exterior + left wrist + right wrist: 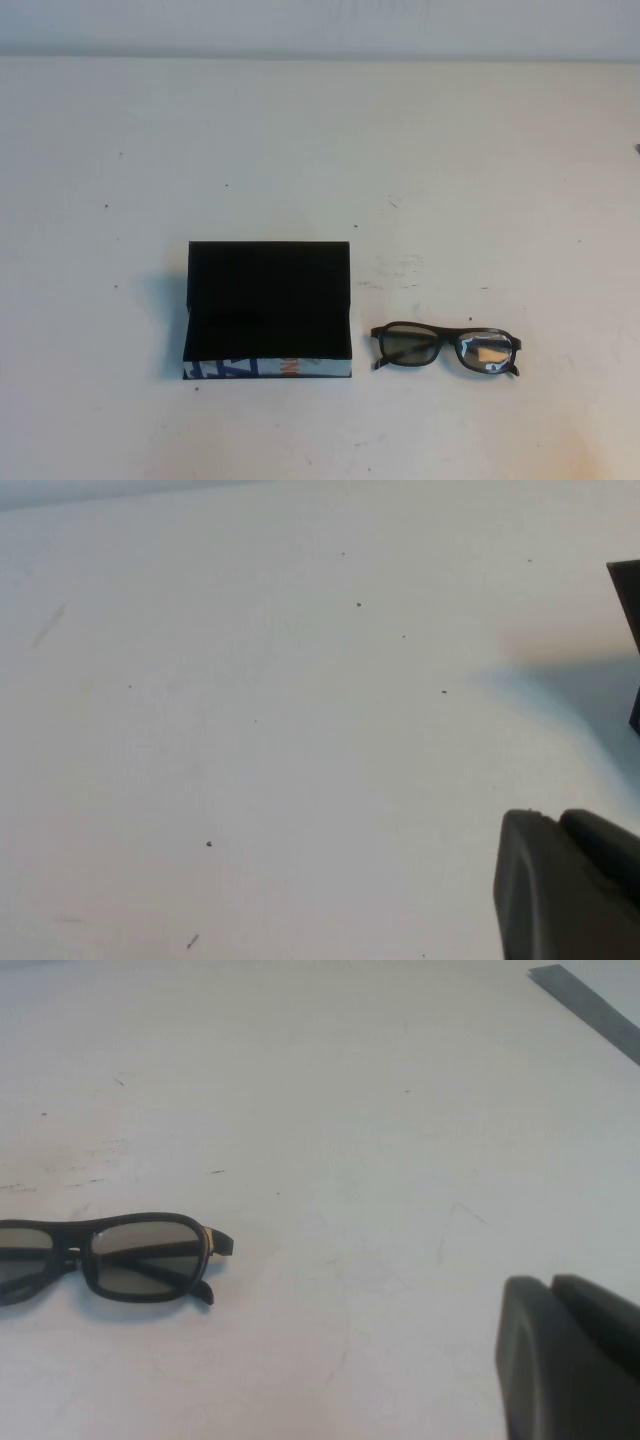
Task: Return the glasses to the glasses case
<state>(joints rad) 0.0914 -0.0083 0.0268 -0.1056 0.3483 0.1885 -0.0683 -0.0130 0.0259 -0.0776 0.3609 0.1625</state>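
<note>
The glasses case [268,312] stands open on the white table, black lid raised at the back, black lining showing, white band with blue and orange marks along its front. The black-rimmed glasses [445,349] lie on the table just right of the case, apart from it. They also show in the right wrist view [110,1258]. Neither arm shows in the high view. My left gripper [555,825] is shut and empty above bare table, with a dark edge of the case [630,620] off to one side. My right gripper [548,1285] is shut and empty, well apart from the glasses.
The white table [320,150] has small dark specks and scuffs. A grey strip [590,1005] crosses one corner of the right wrist view. A pale wall runs along the table's far edge.
</note>
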